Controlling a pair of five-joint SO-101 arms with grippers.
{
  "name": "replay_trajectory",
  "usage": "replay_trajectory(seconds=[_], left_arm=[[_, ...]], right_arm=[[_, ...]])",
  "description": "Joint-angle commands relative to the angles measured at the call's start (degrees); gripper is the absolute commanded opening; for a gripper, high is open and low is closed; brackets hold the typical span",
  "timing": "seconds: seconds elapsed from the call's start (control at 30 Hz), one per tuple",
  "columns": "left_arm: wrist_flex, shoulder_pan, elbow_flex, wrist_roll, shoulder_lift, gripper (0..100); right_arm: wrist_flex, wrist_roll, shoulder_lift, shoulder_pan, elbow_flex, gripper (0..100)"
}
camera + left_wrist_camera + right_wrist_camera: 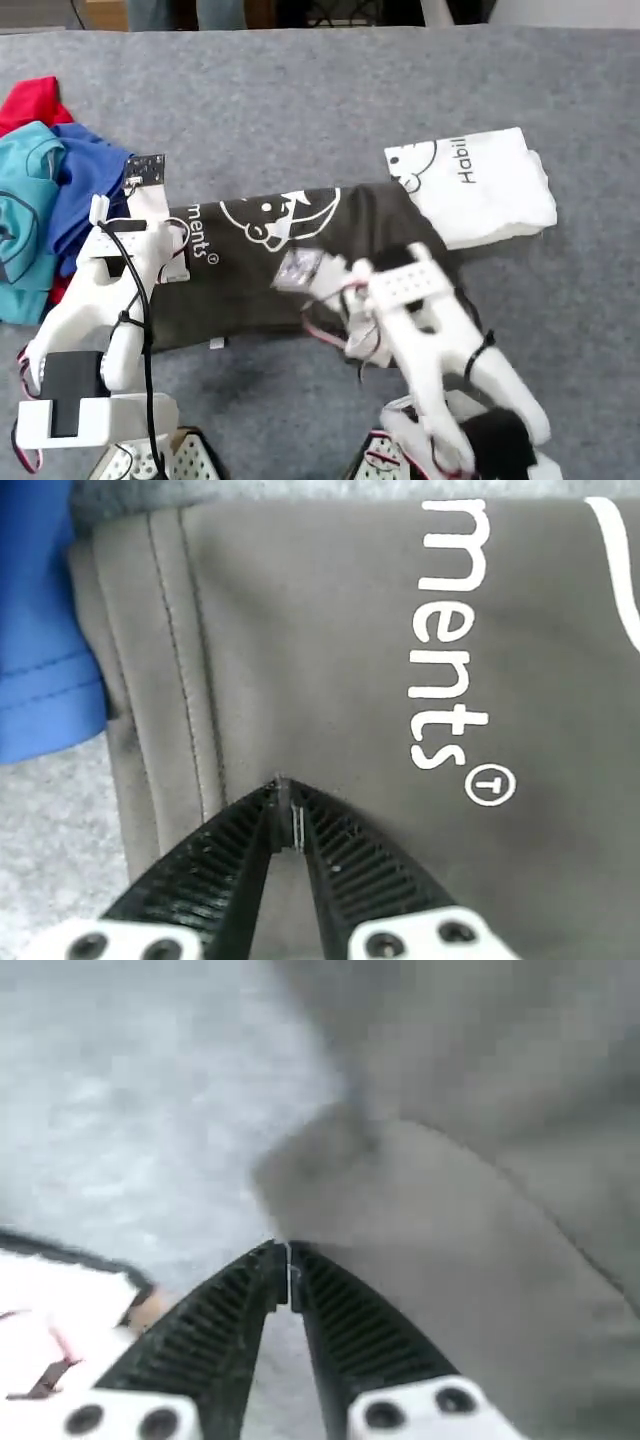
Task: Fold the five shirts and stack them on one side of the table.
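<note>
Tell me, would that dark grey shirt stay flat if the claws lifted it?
Probably floppy: the dark grey shirt lies in soft folds on the table, so a lifted edge would likely droop. It looks thin and light. Pushed, it would probably bunch on that fuzzy surface rather than slide.

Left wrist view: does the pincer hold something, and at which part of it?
The left pincer is shut, tips on the dark grey shirt beside its stitched hem. The cloth lies flat there; whether any is pinched cannot be told.

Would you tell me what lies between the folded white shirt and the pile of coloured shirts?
The dark grey printed shirt lies spread between them, seen in the high view.
</note>
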Motion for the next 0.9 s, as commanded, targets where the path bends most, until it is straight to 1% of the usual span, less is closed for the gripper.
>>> replay_trajectory(seconds=[0.0, 0.07, 0.13, 0.27, 0.5, 0.63, 0.7, 0.8, 0.87], left_arm=[[-0.7, -0.2, 0.1, 0.4, -0.2, 3], [-0.7, -0.2, 0.1, 0.4, -0.2, 3], [-0.7, -0.2, 0.1, 0.4, -0.2, 3], [-0.7, -0.2, 0.1, 0.4, -0.2, 3], [-0.7, -0.2, 0.1, 0.4, -0.2, 3], [-0.7, -0.2, 0.1, 0.4, -0.2, 3], [-0.7, -0.2, 0.1, 0.4, -0.2, 3], [-0.7, -0.2, 0.1, 0.3, -0.1, 3], [-0.7, -0.2, 0.2, 0.3, -0.2, 3]], right_arm=[[2.5, 0.0, -5.8, -3.4, -0.4, 1.5], [3.3, 0.0, -7.8, -2.6, -2.7, 1.5], [4.7, 0.0, -9.1, -0.2, -6.8, 1.5], [4.8, 0.1, -8.0, 3.9, -14.7, 1.5], [-6.5, -0.4, 4.7, 3.9, -7.0, 1.5], [-9.4, -0.3, 9.1, -0.7, -2.2, 1.5], [-11.1, -0.4, 10.0, -1.8, -1.1, 1.5], [-11.0, -0.4, 10.0, 2.1, -3.9, 1.5], [-6.9, -0.1, 10.0, 6.2, -9.0, 1.5]])
